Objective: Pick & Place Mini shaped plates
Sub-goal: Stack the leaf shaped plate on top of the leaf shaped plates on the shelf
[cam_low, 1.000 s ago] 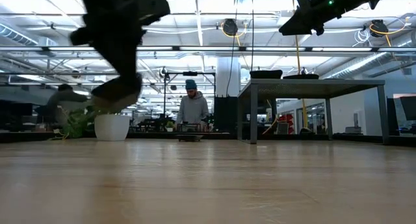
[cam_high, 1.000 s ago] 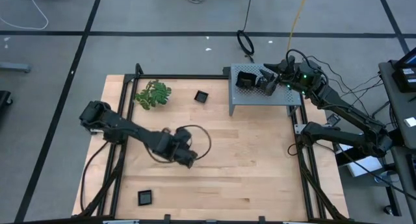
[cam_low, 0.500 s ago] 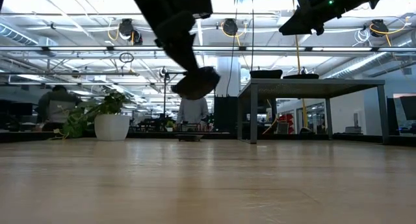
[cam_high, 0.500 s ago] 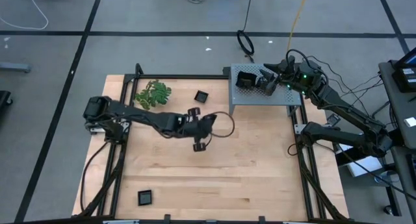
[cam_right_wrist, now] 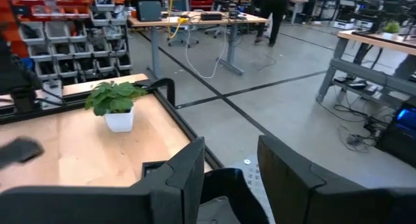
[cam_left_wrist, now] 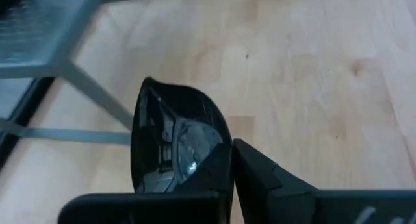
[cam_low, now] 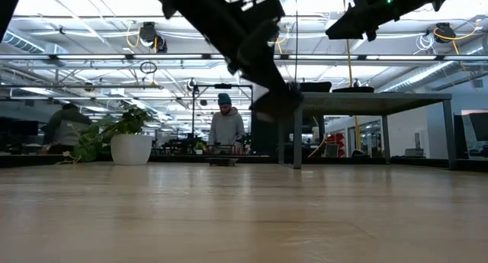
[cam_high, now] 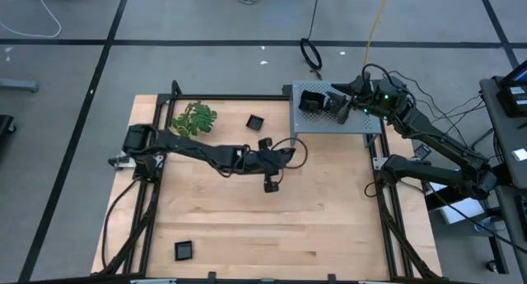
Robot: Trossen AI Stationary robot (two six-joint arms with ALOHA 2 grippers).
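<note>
My left gripper (cam_high: 280, 159) hangs over the middle of the table, just left of the grey perforated box (cam_high: 333, 126), shut on a rounded glossy black mini plate (cam_left_wrist: 175, 139). In the low view that plate (cam_low: 277, 103) shows well above the wood. My right gripper (cam_high: 333, 103) stands open and level over the box. A black plate (cam_right_wrist: 227, 188) lies on the box top between and below its fingers, with a gap showing beside it. Two more plates rest flat on the table, one at the far side (cam_high: 255, 122) and one near the front left (cam_high: 183, 250). My left gripper pinches the plate's rim (cam_left_wrist: 218, 162) between its two fingers; one finger (cam_left_wrist: 266, 182) lies on the face that shows. The fingers slant down toward the box. The plate stands on edge, sticks out ahead of the fingertips and is clear of the table.
A green leafy plant in a white pot stands at the table's far left. The box stands on thin legs (cam_left_wrist: 97, 94) at the far right corner. A black frame edges the table. Bare wood lies at the middle and front right. People stand in the room beyond (cam_low: 226, 127).
My left gripper has swung from the near middle of the table toward the far right, up to the box, rolling its wrist as it went. The plate travelled with it, clear of the table.
</note>
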